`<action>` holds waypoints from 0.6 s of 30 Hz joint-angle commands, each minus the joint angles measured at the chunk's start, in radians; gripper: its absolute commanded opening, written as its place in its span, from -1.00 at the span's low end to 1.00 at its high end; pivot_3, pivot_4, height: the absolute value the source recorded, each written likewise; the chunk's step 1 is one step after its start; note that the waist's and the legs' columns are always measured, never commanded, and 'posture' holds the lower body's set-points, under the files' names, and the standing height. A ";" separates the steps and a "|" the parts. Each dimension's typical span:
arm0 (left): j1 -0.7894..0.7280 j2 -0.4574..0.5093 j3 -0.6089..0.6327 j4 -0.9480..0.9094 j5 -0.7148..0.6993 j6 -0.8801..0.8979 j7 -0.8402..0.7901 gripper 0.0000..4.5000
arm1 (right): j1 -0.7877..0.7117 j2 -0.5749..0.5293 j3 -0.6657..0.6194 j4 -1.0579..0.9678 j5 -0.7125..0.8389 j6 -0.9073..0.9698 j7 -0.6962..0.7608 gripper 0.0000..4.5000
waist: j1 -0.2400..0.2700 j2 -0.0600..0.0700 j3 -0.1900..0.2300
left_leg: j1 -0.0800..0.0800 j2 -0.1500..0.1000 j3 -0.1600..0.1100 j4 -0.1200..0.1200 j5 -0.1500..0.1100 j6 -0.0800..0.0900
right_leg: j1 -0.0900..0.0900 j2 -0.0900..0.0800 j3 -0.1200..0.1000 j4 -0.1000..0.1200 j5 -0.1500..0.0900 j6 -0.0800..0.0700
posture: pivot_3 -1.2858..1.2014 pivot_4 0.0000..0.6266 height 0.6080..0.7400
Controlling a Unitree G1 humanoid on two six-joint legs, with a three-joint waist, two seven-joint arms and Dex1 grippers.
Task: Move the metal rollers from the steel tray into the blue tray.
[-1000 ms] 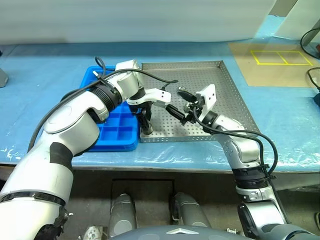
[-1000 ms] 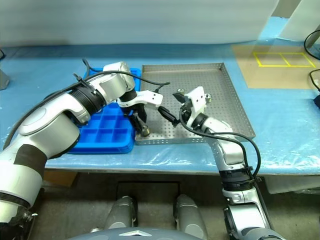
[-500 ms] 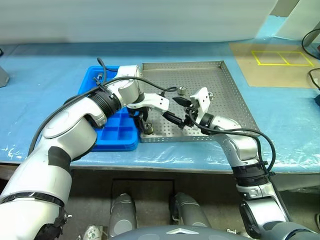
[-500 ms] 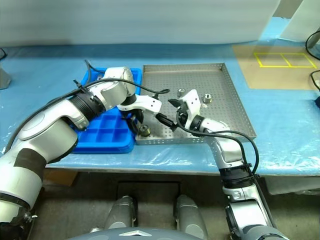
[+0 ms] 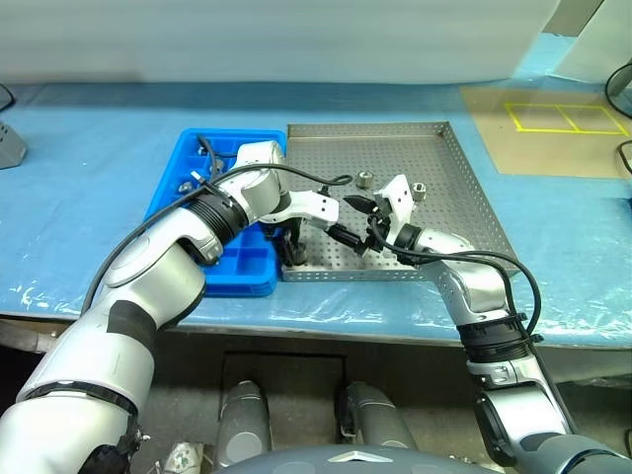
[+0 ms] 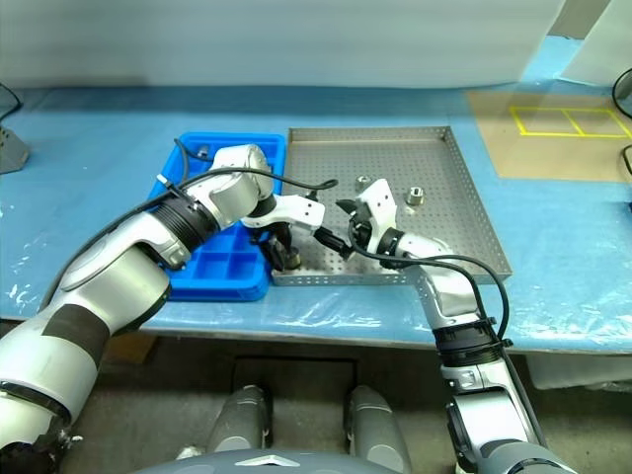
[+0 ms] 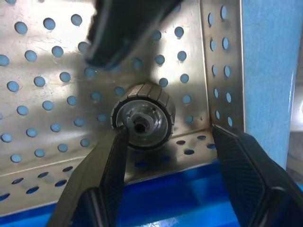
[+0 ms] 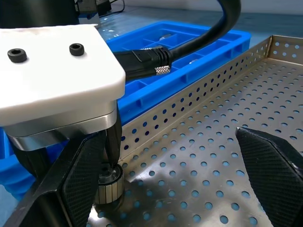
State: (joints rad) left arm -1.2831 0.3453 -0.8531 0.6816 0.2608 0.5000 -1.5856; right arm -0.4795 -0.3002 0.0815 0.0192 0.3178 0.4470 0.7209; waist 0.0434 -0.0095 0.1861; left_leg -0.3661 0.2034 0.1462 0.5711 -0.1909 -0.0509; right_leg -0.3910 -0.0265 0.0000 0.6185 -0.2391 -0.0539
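The steel tray [image 5: 439,158] lies mid-table with the blue tray [image 5: 240,288] against its left side. One metal roller [image 7: 143,123] stands on end in the steel tray's near left corner. My left gripper [image 7: 169,132] points down over it, open; one finger [image 7: 102,175] touches the roller's edge and the other stands apart. My right gripper [image 5: 357,221] is level, open and empty, aimed at that corner from the right. Two more rollers [image 5: 363,180] [image 5: 419,191] sit farther back in the steel tray. A few rollers [image 5: 185,185] lie in the blue tray's far compartments.
Blue plastic sheeting [image 5: 89,197] covers the table. A brown board with yellow taped squares [image 5: 553,114] lies at the back right, and a grey object [image 5: 10,148] at the far left. The table's front edge runs just below both trays.
The left gripper has sunk until its fingers straddle the corner roller. The right gripper has dropped a little. The whole picture has also shifted.
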 commanded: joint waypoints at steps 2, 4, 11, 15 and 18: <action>0.048 -0.053 0.003 0.004 0.039 -0.048 0.035 0.33 | -0.032 0.020 -0.013 -0.106 0.044 -0.025 0.011 1.00 | 0.000 0.000 0.000 | 0.000 0.000 0.000 0.000 0.000 0.000 | 0.000 0.000 0.000 0.000 0.000 0.000 | -0.09 -0.52 1.00; 0.061 -0.059 0.016 0.015 0.052 -0.086 0.058 0.40 | -0.029 0.016 -0.018 -0.113 0.047 -0.020 0.007 1.00 | 0.001 0.000 0.000 | 0.000 0.000 0.000 0.000 0.000 0.000 | 0.000 0.000 0.000 0.000 0.000 0.000 | -0.09 -0.52 1.00; 0.077 -0.097 0.070 0.070 0.082 -0.133 0.122 0.99 | -0.028 0.007 -0.027 -0.115 0.045 -0.018 -0.001 1.00 | 0.005 0.000 0.000 | 0.004 -0.002 0.000 0.000 0.002 0.003 | 0.003 -0.004 -0.001 0.000 -0.002 -0.004 | -0.10 -0.52 1.00; 0.078 -0.118 0.104 0.113 0.107 -0.177 0.205 0.99 | -0.031 0.012 -0.029 -0.109 0.046 -0.024 -0.007 1.00 | 0.003 0.000 0.000 | 0.005 -0.007 0.001 0.000 0.003 0.005 | 0.003 -0.011 -0.002 -0.001 -0.002 -0.003 | -0.11 -0.52 1.00; 0.075 -0.119 0.115 0.137 0.118 -0.194 0.213 0.99 | -0.027 0.019 -0.027 -0.105 0.042 -0.030 -0.009 1.00 | 0.001 0.000 0.000 | 0.002 -0.009 0.001 0.000 0.003 0.007 | 0.001 -0.012 -0.002 -0.001 -0.002 -0.003 | -0.11 -0.52 1.00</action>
State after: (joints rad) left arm -1.2275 0.2505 -0.7117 0.7906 0.3415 0.3107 -1.3986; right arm -0.4588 -0.3146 0.0590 0.0136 0.3117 0.4660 0.6894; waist 0.0447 -0.0092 0.1859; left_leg -0.3648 0.1944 0.1470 0.5710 -0.1877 -0.0433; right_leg -0.3905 -0.0389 -0.0019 0.6173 -0.2406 -0.0563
